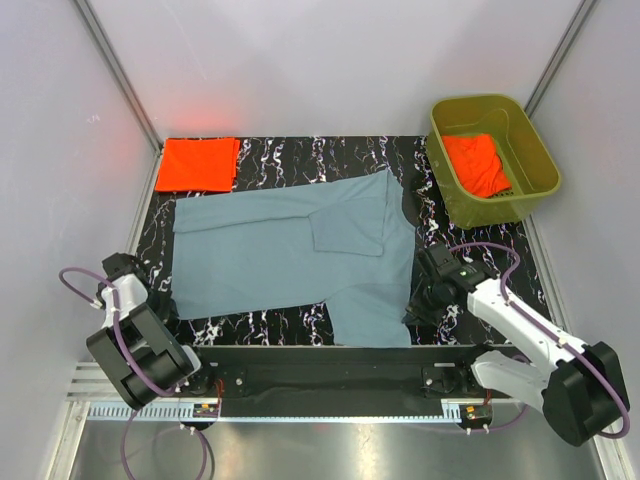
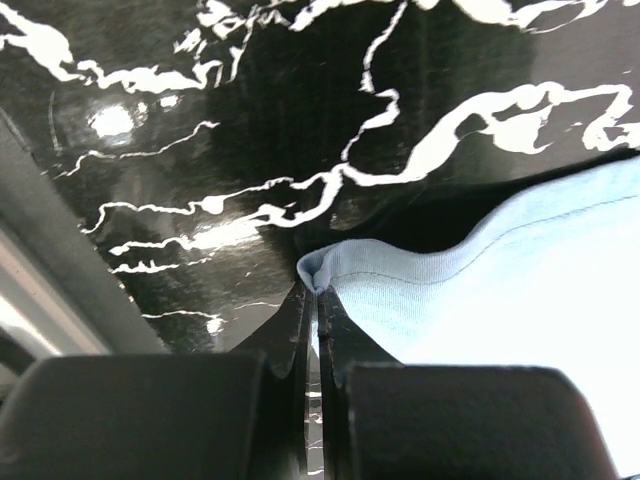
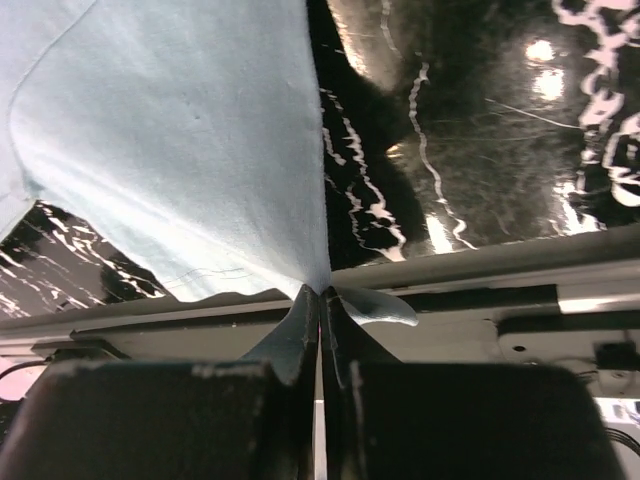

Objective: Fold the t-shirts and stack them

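two corners, two grips: my left gripper (image 1: 170, 303) and my right gripper (image 1: 413, 306) each clamp a near corner of the blue-grey t-shirt (image 1: 290, 250), which lies spread across the middle of the black marbled table (image 1: 300, 160).

from above, the shirt lies mostly flat, with one flap folded over onto its middle and its right part reaching down to the table's near edge. my left arm sits low at the near left corner of the cloth, my right arm at the near right one.

in the left wrist view, my left gripper (image 2: 312, 290) has its fingers pressed together on a small rolled bit of hem, the pale cloth running off to the right over the glossy table top.

in the right wrist view, my right gripper (image 3: 320, 293) is closed on the tip of the shirt's corner, just above the rail at the table's near edge; the cloth fans up and to the left from the pinch, and a small tongue of it pokes out on the right of my fingertips.

a folded orange-red t-shirt (image 1: 198, 164) rests flat at the far left corner of the table, just beyond the blue-grey one. a crumpled orange-red t-shirt (image 1: 478, 165) lies inside the olive-green tub (image 1: 541, 168) at the far right.
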`<state>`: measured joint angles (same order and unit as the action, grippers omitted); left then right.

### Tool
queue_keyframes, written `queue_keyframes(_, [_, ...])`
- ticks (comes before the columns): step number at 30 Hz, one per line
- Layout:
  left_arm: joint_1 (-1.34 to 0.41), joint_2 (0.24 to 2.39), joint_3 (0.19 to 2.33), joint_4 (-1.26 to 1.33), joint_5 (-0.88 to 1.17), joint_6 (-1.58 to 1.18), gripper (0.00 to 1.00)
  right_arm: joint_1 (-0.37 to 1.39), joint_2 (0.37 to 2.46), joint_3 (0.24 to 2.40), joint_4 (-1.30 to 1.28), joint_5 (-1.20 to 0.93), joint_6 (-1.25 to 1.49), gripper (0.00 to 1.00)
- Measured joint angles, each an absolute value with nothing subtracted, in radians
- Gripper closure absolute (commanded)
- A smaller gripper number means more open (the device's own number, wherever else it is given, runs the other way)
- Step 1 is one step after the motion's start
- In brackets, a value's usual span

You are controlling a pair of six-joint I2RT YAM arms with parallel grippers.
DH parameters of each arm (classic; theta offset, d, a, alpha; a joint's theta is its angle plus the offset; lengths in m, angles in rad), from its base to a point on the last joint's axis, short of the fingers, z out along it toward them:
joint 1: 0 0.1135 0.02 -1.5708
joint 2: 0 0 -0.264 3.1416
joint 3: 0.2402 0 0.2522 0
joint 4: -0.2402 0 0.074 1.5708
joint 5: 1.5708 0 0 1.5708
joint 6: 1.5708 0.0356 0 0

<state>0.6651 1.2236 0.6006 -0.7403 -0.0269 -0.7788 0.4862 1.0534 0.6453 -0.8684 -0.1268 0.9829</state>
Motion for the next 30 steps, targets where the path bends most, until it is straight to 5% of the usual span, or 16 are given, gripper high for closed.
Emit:
queue_keyframes(12, [0.653, 1.206, 0.62, -0.79, -0.03, -0.779, 1.0, 0.471, 1.073, 0.755, -0.945, -0.098, 0.868, 1.0])
queue_keyframes(30, [0.482, 1.452, 1.015, -0.812, -0.038, -0.672, 1.0, 0.274, 1.64, 1.428, -0.85, 0.036, 0.536, 1.0])
